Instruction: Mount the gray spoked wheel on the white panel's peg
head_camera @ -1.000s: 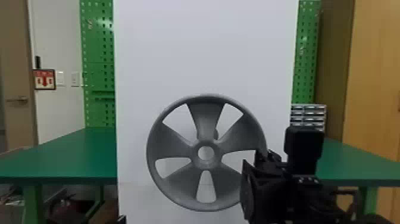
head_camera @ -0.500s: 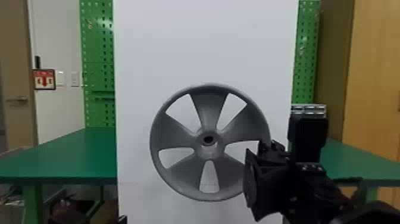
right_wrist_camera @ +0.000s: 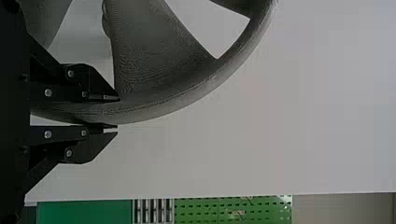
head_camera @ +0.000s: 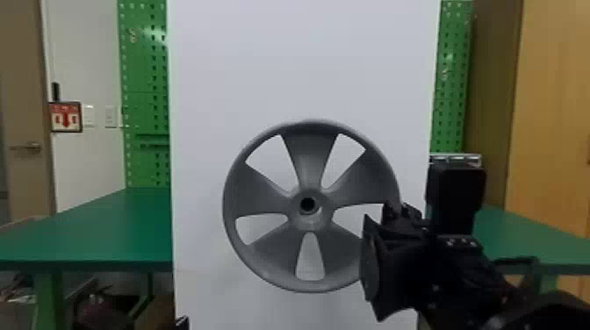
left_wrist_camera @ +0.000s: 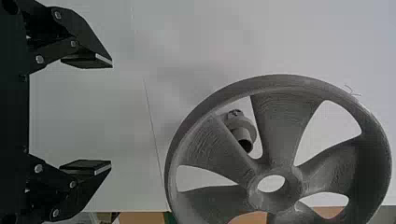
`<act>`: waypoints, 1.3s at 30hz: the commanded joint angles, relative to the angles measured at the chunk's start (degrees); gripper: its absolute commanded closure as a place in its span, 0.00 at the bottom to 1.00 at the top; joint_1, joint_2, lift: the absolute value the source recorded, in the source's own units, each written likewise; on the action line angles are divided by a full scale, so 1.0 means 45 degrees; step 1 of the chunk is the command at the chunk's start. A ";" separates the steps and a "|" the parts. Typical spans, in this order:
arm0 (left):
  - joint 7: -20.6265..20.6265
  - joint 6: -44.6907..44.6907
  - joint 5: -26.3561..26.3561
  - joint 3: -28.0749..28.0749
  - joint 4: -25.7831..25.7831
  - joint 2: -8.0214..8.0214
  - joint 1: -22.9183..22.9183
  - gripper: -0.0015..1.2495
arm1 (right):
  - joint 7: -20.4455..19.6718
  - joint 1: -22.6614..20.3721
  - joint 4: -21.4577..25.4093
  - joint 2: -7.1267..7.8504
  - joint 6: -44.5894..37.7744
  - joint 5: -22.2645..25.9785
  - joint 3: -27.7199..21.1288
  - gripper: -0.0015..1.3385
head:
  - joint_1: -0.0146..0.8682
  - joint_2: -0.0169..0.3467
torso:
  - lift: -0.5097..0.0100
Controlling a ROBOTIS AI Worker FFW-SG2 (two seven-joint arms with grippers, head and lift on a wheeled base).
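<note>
Between the right gripper's (right_wrist_camera: 117, 113) fingers, the rim of a gray five-spoked wheel (head_camera: 309, 166) is being pinched, the wheel being held in front of the white panel's (head_camera: 303, 57) lower half, between its side edges. The peg (left_wrist_camera: 243, 125) is being glimpsed behind a spoke gap. The left gripper (left_wrist_camera: 111, 114) is being held spread. Grasping is apparently being completed; seating and release are being awaited.

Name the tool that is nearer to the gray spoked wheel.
Right. The right tool is clamped on the rim of the wheel, at its right side; the left tool is open and apart from it, touching no part of it.
</note>
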State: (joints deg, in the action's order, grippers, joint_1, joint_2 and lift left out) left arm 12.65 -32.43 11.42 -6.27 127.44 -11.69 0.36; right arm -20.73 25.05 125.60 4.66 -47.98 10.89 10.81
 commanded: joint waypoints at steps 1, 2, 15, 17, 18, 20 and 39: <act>0.0002 0.0000 0.0000 -0.0013 -0.0019 0.0000 -0.0002 0.39 | -0.0003 -0.0001 0.0000 0.0000 -0.0001 -0.0017 0.0000 0.82 | 0.16 0.03 | 0.20; 0.0002 0.0000 0.0000 -0.0013 -0.0019 0.0000 -0.0002 0.39 | -0.0003 0.0019 0.0000 0.0000 -0.0001 -0.0037 -0.0019 0.82 | 0.16 0.03 | 0.20; -0.0018 0.0000 0.0000 -0.0052 -0.0038 0.0000 -0.0022 0.39 | -0.0003 0.0038 -0.0020 0.0020 -0.0001 -0.0017 -0.0136 0.82 | 0.16 0.03 | 0.20; -0.0018 0.0000 0.0000 -0.0052 -0.0038 0.0000 -0.0041 0.39 | -0.0003 0.0058 -0.0059 0.0000 0.0019 -0.0037 -0.0156 0.82 | 0.16 0.03 | 0.20; -0.0018 0.0000 -0.0019 -0.0052 -0.0019 0.0000 -0.0041 0.39 | -0.0003 0.0097 -0.0098 -0.0019 0.0038 -0.0037 -0.0175 0.82 | 0.16 0.03 | 0.20; -0.0018 0.0000 -0.0019 -0.0052 -0.0038 0.0000 -0.0041 0.39 | -0.0003 0.0136 -0.0137 -0.0039 0.0038 -0.0076 -0.0156 0.82 | 0.16 0.03 | 0.20; -0.0018 0.0000 -0.0019 -0.0071 -0.0038 0.0000 -0.0041 0.38 | 0.0016 0.0429 -0.1075 -0.0058 0.0605 -0.0037 -0.0468 0.84 | 0.16 0.03 | 0.20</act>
State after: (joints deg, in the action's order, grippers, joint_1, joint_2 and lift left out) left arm 12.61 -32.43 11.34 -6.60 127.26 -11.69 0.09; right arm -20.65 26.84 122.12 4.39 -46.21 10.39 8.97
